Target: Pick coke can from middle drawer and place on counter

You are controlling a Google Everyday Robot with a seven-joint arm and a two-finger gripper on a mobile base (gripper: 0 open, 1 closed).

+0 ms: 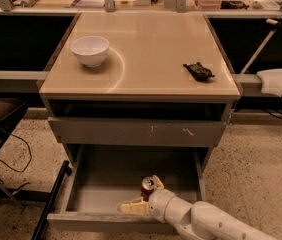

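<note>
Sitting upright in middle drawer (106,179), coke can (147,187) between spread fingers (131,207) of end effector (144,196).

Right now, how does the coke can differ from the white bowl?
The coke can is red with a silver top; the white bowl is plain white. The can is smaller, an upright cylinder; the bowl is wide and open. The can stands in the open middle drawer, beside the open end effector; the bowl sits on the counter, far from it. Both stand upright.
</note>
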